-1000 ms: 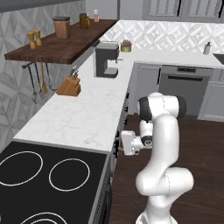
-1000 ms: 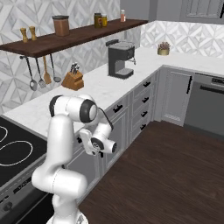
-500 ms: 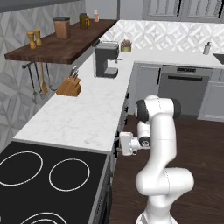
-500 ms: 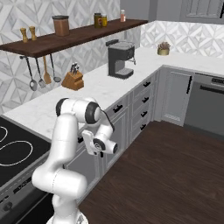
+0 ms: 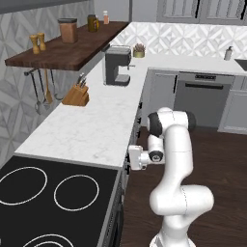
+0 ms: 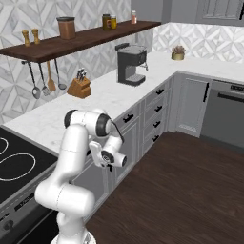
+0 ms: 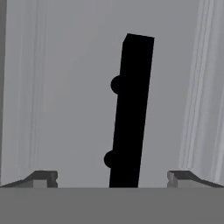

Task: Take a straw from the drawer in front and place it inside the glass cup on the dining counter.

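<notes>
Kitchen cabinets under marble tabletop (image 5: 91, 125) | tool (image 7: 111, 177) spread wide, facing drawer (image 7: 65, 96) front | dark handle (image 7: 131, 113) between fingertips (image 7: 43, 178)

White arm, folded at the elbow near the centre of both base views, forearm dropping to a wrist turned sideways. Gripper (image 7: 112, 178) at the bottom of the hand view, jaws spread wide, fingertips (image 7: 43, 178) far apart, a dark drawer handle between them.
</notes>
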You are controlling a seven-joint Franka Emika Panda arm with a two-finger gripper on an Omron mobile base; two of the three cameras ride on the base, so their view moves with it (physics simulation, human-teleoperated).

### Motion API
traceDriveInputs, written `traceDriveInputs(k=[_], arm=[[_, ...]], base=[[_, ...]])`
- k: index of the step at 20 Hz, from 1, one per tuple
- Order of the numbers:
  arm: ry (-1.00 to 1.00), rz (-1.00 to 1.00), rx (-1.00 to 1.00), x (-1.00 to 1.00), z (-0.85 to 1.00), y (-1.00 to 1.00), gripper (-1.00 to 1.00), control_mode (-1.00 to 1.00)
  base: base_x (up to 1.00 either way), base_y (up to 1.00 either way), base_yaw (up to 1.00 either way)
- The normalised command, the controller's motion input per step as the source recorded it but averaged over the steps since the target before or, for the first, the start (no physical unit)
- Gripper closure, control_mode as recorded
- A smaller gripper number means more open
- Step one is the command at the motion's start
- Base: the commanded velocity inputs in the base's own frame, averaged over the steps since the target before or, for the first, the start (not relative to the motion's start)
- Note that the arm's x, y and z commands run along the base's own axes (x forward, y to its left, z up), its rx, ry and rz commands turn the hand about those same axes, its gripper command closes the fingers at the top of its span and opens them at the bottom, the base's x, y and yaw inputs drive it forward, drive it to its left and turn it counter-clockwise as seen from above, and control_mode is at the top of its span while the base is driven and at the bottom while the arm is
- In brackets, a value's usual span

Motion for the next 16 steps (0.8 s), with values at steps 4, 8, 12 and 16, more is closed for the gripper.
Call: traceDriveInputs(k=[4,8,12,16], arm=[[-0.01,0.0,0.01,0.46,-0.09,0.22,-1.0,-1.0],[0.0,0.0,0.0,0.34,-0.19,0.13,-1.0,-1.0],[0.0,0.0,0.0,0.07,-0.21,0.18,1.0,-1.0],[-0.02,0.0,0.0,-0.01,-0.12,0.01,1.0,-1.0]], base=[[0.0,0.0,0.0],[0.0,0.0,0.0],[0.0,0.0,0.0],[0.0,0.0,0.0]])
